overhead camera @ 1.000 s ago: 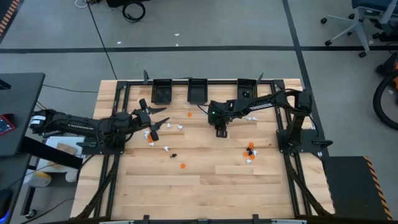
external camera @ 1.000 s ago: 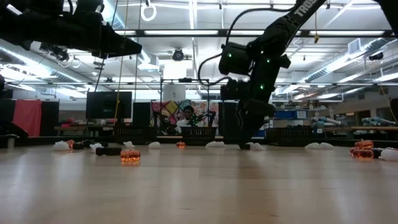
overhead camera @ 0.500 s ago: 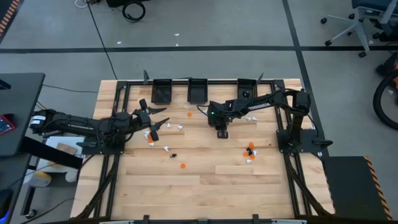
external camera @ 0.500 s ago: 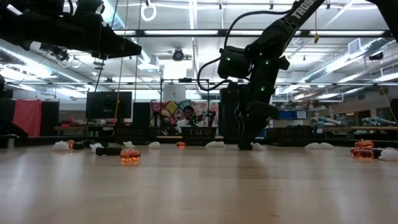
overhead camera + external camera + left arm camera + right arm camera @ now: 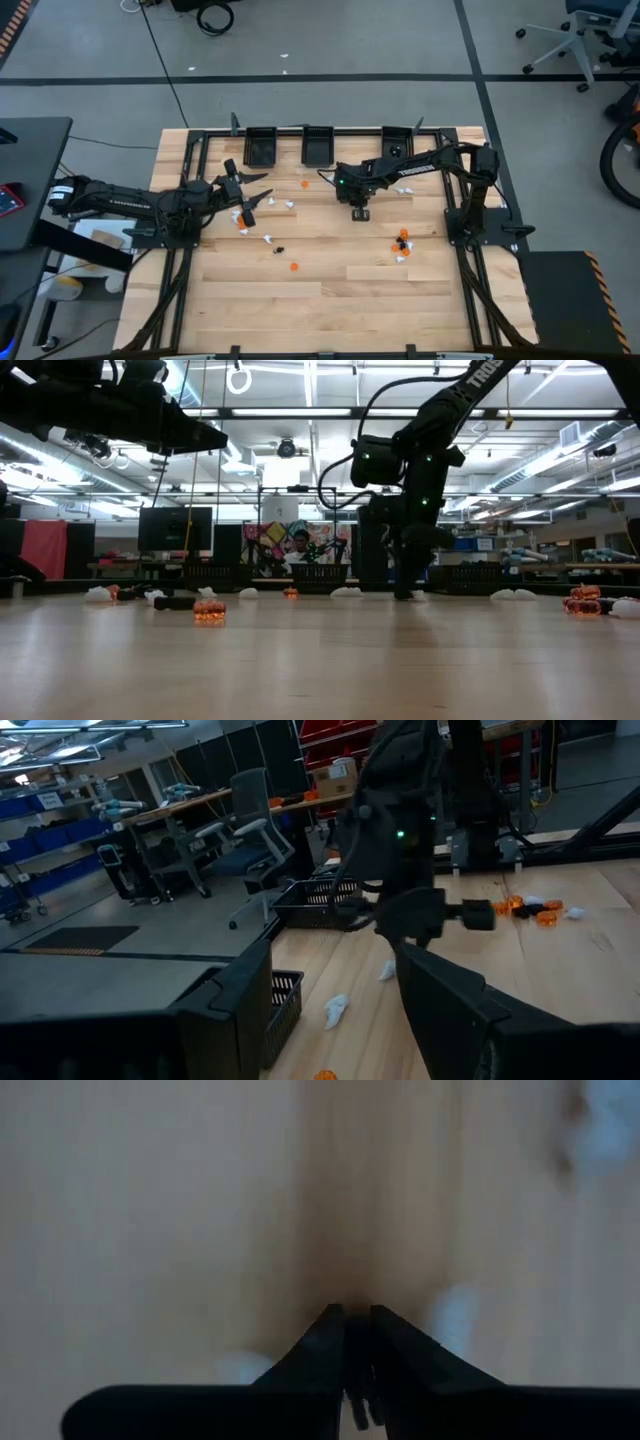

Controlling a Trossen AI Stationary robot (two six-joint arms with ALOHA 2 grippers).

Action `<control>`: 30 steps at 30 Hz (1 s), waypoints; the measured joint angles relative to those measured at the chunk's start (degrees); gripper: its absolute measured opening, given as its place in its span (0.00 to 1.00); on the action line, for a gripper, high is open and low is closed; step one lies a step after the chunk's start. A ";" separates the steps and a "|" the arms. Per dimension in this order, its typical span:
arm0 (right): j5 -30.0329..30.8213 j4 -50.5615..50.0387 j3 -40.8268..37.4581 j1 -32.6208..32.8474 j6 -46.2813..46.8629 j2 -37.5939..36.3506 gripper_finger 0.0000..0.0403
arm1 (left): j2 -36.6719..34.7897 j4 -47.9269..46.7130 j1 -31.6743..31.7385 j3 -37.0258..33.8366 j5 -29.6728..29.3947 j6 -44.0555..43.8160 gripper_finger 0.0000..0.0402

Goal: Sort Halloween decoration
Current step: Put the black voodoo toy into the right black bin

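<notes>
I have the right gripper down on the pale wooden plank tabletop at about twelve o'clock from centre, fingers pinched together; whether a trinket sits between them I cannot tell. The left gripper hangs at nine o'clock, jaws spread wide and empty. The tiny orange, white and black Halloween trinkets lie scattered, most near nine o'clock, a cluster at four o'clock, a black one visibly in the right-most of the three small black rectangular bins along the twelve o'clock edge. My worry is that the tips closed on nothing, or pinch so thinly the piece drops on lifting. The right wrist view shows the closed tips against bare wood with white blurs beside them; the high view hides that contact under the arm.
</notes>
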 joint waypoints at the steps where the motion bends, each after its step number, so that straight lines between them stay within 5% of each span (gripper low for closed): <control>1: 0.72 -0.87 1.05 -0.11 -0.09 0.00 0.12 | 0.00 -0.02 0.00 0.00 0.01 0.00 0.48; 8: 3.58 -10.69 6.86 -1.18 -1.10 -0.32 0.12 | 0.00 -0.62 0.00 0.00 0.00 0.02 0.48; 22: 28.93 -26.78 12.76 -7.08 3.74 -0.50 0.12 | 0.00 -0.83 0.00 0.00 0.02 0.04 0.48; 30: 28.10 -26.51 12.76 -16.03 4.93 -0.52 0.12 | 0.00 -0.89 0.00 0.00 0.02 0.02 0.48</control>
